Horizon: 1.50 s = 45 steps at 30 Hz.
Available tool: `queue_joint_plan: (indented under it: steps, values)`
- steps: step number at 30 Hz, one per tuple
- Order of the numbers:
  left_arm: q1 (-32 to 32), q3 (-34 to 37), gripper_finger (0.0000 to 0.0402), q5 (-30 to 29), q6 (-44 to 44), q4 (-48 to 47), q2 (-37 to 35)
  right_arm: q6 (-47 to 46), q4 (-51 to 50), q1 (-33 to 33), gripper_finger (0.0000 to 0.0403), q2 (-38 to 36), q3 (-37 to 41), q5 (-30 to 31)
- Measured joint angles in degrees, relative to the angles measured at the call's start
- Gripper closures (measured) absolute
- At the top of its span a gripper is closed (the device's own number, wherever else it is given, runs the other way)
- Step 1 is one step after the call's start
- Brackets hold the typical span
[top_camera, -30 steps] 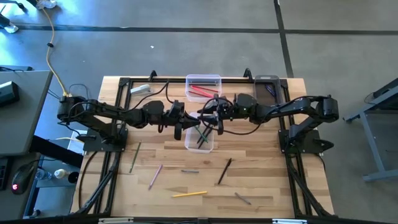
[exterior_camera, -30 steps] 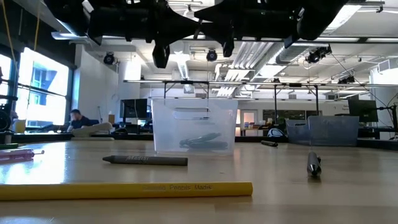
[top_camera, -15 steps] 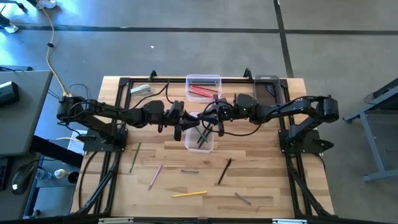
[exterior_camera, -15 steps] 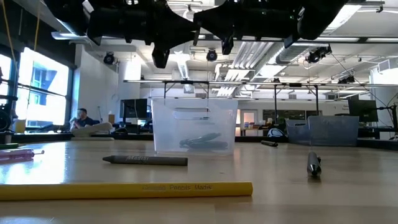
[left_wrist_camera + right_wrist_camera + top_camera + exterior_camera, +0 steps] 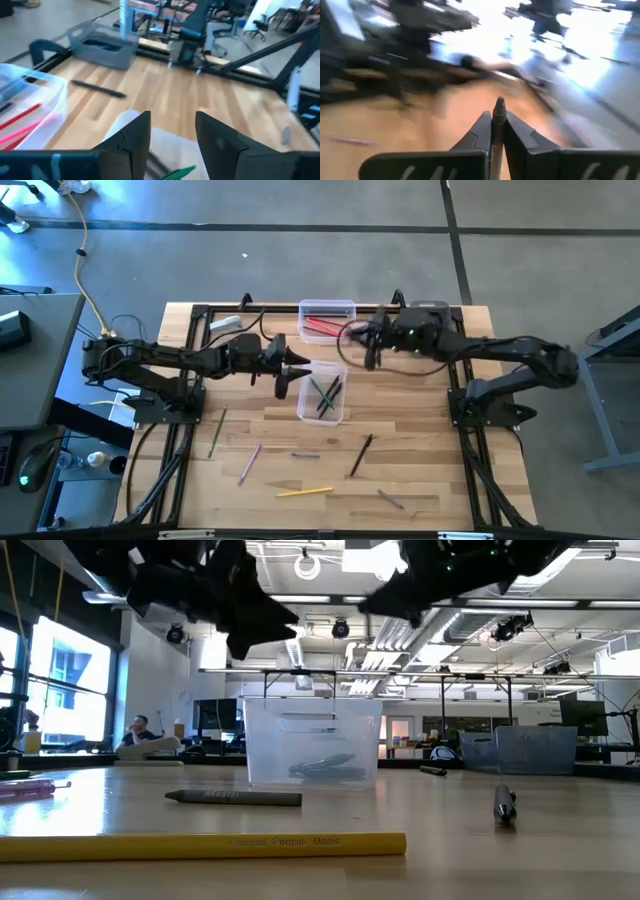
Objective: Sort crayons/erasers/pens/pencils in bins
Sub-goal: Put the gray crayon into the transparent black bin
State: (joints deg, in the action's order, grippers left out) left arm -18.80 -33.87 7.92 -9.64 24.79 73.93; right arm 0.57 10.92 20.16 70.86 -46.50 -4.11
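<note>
My right gripper (image 5: 370, 357) hangs above the table's far side, between the far clear bin (image 5: 327, 320) and the dark grey bin (image 5: 430, 312). It is shut on a dark pencil (image 5: 498, 112). My left gripper (image 5: 291, 376) is open and holds nothing, just left of the middle clear bin (image 5: 322, 398). That bin stands on the table with green and dark sticks lying in it. The far bin holds red sticks. In the left wrist view the open fingers (image 5: 134, 131) frame the middle bin's rim (image 5: 125, 122). My right gripper pinches the dark pencil between its two fingers (image 5: 482, 127). The pencil's pointed end (image 5: 499, 105) shows just past the fingertips. The fingers come nearly level from the table's right side. The pencil is lifted clear of the table and the bins.
Loose sticks lie on the near half of the table. They include a green pencil (image 5: 216, 432), a pink one (image 5: 249, 463), a grey crayon (image 5: 305, 455), a dark pen (image 5: 361, 455), a yellow pencil (image 5: 304, 492) and a grey stick (image 5: 390, 499). A white eraser (image 5: 225, 324) lies far left.
Both grippers met over the middle bin with the dark pencil between them. My left gripper has let go, spread its fingers and drawn back toward the table's left edge. My right gripper has carried the pencil toward the far right, near the dark bin.
</note>
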Motion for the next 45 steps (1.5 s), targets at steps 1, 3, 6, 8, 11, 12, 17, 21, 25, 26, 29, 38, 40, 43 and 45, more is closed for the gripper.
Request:
queue_joint_plan:
  steps: [1, 3, 6, 8, 11, 12, 17, 21, 25, 26, 29, 38, 40, 43, 45]
  values:
    - [-0.1, 0.7, 0.0264, 0.0, 0.4, 0.8, 0.0, 0.5, -5.2, 1.7, 0.0393, -1.8, -0.3, 2.9]
    - [-0.1, 2.4, 0.0275, -0.2, 1.2, 3.6, 0.0, 0.9, -15.7, 5.5, 0.0393, -4.4, -1.7, 8.6]
    - [-0.1, 4.8, 0.0295, 0.0, 1.7, 9.3, 0.0, 0.4, -27.4, 11.7, 0.0393, -5.9, -3.0, 17.1]
    - [-0.5, 6.4, 0.0311, 0.4, 1.7, 13.5, 0.0, -0.4, -32.1, 16.4, 0.0393, -5.6, -2.9, 20.3]
    - [-0.9, 7.9, 0.0334, 0.4, 1.7, 15.5, 0.0, -2.4, -33.8, 23.5, 0.0393, -3.3, -1.7, 20.7]
    - [-1.1, 8.1, 0.0342, 0.4, 1.7, 15.5, 0.1, -2.9, -34.5, 25.7, 0.0393, -2.2, -1.2, 20.7]
    - [-1.2, 9.3, 0.0376, 0.4, 1.5, 15.8, 0.1, -3.2, -33.4, 32.2, 0.0394, 4.7, -1.1, 20.7]
    - [-1.2, 9.9, 0.0397, 0.4, 1.4, 15.7, 0.1, -5.4, -32.2, 34.3, 0.0394, 10.1, -1.1, 21.9]
    - [-1.1, 9.9, 0.0399, 0.4, 1.7, 15.8, 0.1, -7.3, -33.0, 35.9, 0.0394, 14.5, -1.1, 23.1]
    - [-1.0, 9.9, 0.0398, 0.4, 1.8, 15.8, 0.1, -7.9, -33.5, 36.1, 0.0394, 15.4, -1.1, 23.2]
    - [-1.0, 9.9, 0.0400, 0.4, 1.8, 15.8, 0.1, -8.6, -33.8, 36.2, 0.0394, 17.3, -1.1, 23.2]
    - [-1.0, 9.9, 0.0401, 0.4, 2.8, 15.8, 0.1, -11.1, -34.0, 36.2, 0.0370, 18.9, -1.0, 22.4]
    - [-1.0, 9.9, 0.0401, 0.4, 2.8, 15.6, 0.1, -11.0, -33.9, 36.1, 0.0355, 18.9, -1.0, 21.9]
    - [-1.1, 9.9, 0.0401, 0.4, 2.8, 13.8, 0.1, -10.6, -34.0, 36.1, 0.0333, 18.8, -1.1, 21.1]
    - [-1.4, 9.9, 0.0401, 0.5, 2.8, 12.8, 0.1, -9.7, -34.8, 36.1, 0.0317, 18.8, -1.5, 20.9]
